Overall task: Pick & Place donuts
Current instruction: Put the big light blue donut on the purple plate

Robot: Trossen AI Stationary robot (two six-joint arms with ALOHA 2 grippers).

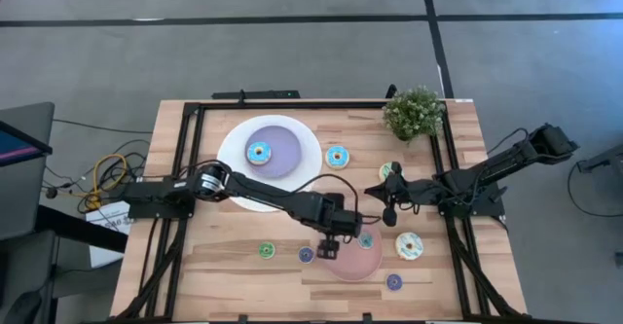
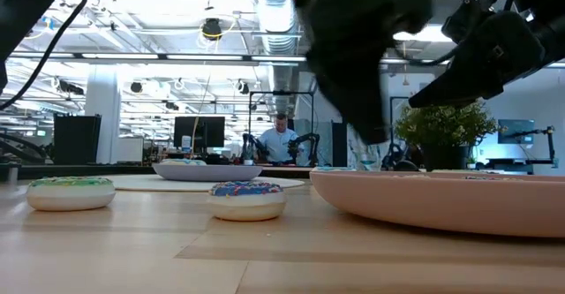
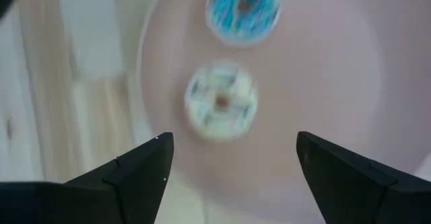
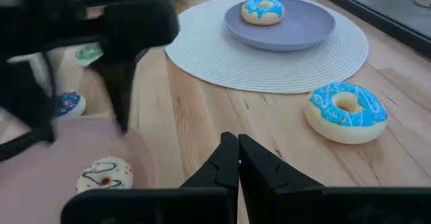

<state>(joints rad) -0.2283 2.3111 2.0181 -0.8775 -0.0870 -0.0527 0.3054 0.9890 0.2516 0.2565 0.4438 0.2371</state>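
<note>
Left gripper (image 3: 232,160) hangs with fingers spread wide above the pink plate (image 3: 323,103), where a cream mini donut (image 3: 221,104) and, seemingly, a teal one (image 3: 244,10) lie. Lifting straight up should avoid nudging them. Right gripper (image 4: 237,158) waits beside, fingers pressed together and empty.

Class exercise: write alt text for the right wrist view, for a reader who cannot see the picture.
The right gripper, fingers shut and empty, points across a wooden table toward a blue-iced donut lying on the wood. Beyond it, another blue donut sits on a lilac plate on a round white mat. The left gripper hangs over a pink plate holding a cream mini donut.
</note>
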